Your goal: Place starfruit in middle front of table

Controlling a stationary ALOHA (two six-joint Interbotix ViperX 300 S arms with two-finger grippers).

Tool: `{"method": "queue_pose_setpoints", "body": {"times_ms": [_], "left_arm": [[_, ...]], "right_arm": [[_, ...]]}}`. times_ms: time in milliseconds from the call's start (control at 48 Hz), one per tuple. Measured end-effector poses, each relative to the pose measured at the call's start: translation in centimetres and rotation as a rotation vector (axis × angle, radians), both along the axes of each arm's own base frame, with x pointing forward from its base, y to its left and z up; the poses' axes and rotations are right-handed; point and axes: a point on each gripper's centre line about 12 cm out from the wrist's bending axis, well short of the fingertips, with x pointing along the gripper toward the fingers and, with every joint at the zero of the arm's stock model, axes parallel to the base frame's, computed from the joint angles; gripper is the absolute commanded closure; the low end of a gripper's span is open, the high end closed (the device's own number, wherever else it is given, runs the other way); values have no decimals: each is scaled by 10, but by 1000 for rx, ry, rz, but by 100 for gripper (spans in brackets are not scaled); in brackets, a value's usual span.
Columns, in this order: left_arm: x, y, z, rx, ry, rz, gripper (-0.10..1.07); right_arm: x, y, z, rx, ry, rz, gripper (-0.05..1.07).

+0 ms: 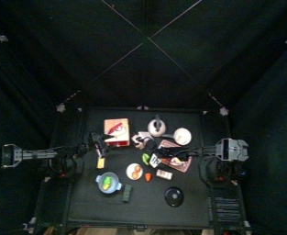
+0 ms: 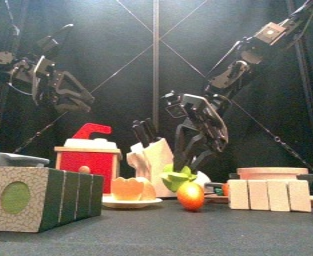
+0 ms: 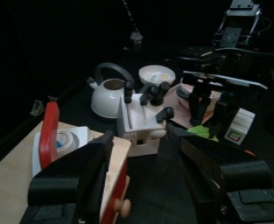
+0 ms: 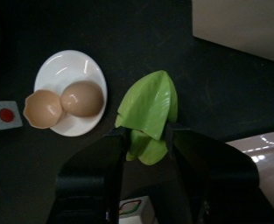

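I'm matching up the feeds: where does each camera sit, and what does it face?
Top: overhead, straight down on the table; both arms.
Front: table height, level across; right gripper over starfruit.
Left wrist: past left gripper at a kettle.
Right wrist: down on starfruit and white plate.
Front and right wrist share the starfruit.

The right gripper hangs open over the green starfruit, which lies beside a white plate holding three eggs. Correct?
Not quite. The right wrist view shows the white plate holding two brownish egg-like pieces, not three. The rest stands: the right gripper hangs open over the green starfruit, which lies beside that plate.
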Motion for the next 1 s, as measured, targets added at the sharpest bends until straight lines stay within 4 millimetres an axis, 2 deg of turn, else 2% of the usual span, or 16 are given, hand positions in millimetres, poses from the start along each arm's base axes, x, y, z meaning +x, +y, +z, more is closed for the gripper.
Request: {"method": "queue_pose_setpoints", "body": {"times_ms": [396,729,1000], "left_arm": [[0,-1,0,1,1,-5,11],[0,-2,-1,-3,7,-7,11],[0,-2,-4,-14,28,-14,11]], "right_arm": [[-3,57,29,177,-174,-65,30],[-4,102,30,326,-306,-161,30],[2,134,13,391,-282,-173,30]]}}
